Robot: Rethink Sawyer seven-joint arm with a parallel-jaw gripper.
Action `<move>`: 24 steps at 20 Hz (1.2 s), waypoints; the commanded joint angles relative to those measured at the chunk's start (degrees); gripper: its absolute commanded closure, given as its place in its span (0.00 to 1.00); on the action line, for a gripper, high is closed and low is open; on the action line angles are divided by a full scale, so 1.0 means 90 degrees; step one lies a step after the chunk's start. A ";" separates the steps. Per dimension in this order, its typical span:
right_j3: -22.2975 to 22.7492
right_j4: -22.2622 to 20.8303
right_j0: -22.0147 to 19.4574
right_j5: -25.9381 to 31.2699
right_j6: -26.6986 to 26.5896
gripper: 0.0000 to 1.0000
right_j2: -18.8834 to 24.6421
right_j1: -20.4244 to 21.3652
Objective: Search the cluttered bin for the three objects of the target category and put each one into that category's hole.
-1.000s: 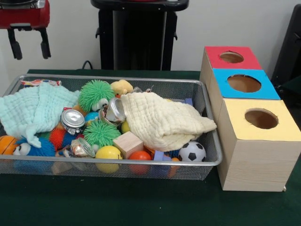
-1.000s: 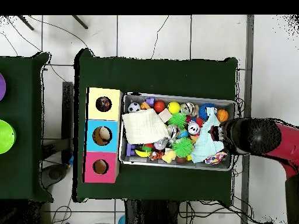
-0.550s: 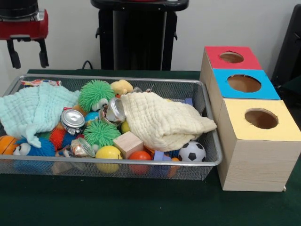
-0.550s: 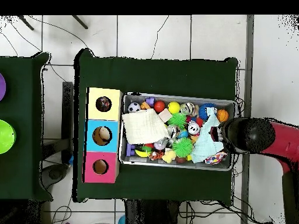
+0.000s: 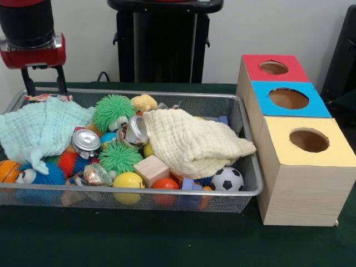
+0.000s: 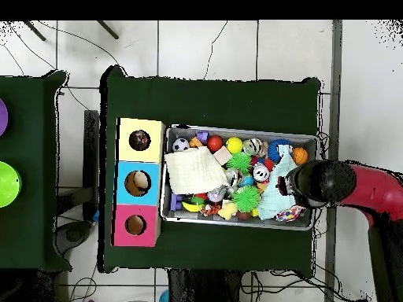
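Note:
A wire mesh bin (image 5: pixel 139 192) holds a jumble of toys. A mint cloth (image 5: pixel 39 128) covers its left end and a cream cloth (image 5: pixel 192 142) lies over the right half. Between them show two green spiky balls (image 5: pixel 113 111), two crushed cans (image 5: pixel 86 140), a wooden block (image 5: pixel 151 168) and a yellow ball (image 5: pixel 128 181), and a soccer ball (image 5: pixel 227 179) lies in front of the cream cloth. My gripper (image 5: pixel 42 83) hangs open and empty just above the bin's back left corner. In the overhead view the arm's head (image 6: pixel 319 182) hides the fingers over the bin's right end.
A wooden box beside the bin has three holes on top, in a red panel (image 5: pixel 273 68), a blue panel (image 5: pixel 288 98) and a yellow panel (image 5: pixel 309 140). A basketball (image 5: pixel 8 171) sits at the bin's front left. A black stand (image 5: pixel 164 41) rises behind the table.
The gripper has come down and shifted slightly right in the front view, from above the bin's corner to just over its rim. It is still open. Nothing in the bin has moved.

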State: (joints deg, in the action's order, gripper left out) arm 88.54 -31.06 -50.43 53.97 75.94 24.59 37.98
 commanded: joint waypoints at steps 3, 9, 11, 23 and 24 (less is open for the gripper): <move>-0.0321 -0.0459 0.0151 0.0823 -0.1628 0.00 0.0316 -0.0607; -0.0314 -0.0540 0.0123 0.0803 -0.1642 0.00 0.0274 -0.0658; -0.0306 -0.0554 0.0121 0.0806 -0.1643 0.00 0.0254 -0.0667; -0.0559 -0.1322 0.0414 0.1436 -0.1556 0.00 -0.0306 -0.0736; -0.0562 -0.1346 0.0411 0.1480 -0.1551 0.00 -0.0308 -0.0743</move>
State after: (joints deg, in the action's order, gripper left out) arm 86.12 -37.58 -47.71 59.86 75.94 23.28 33.76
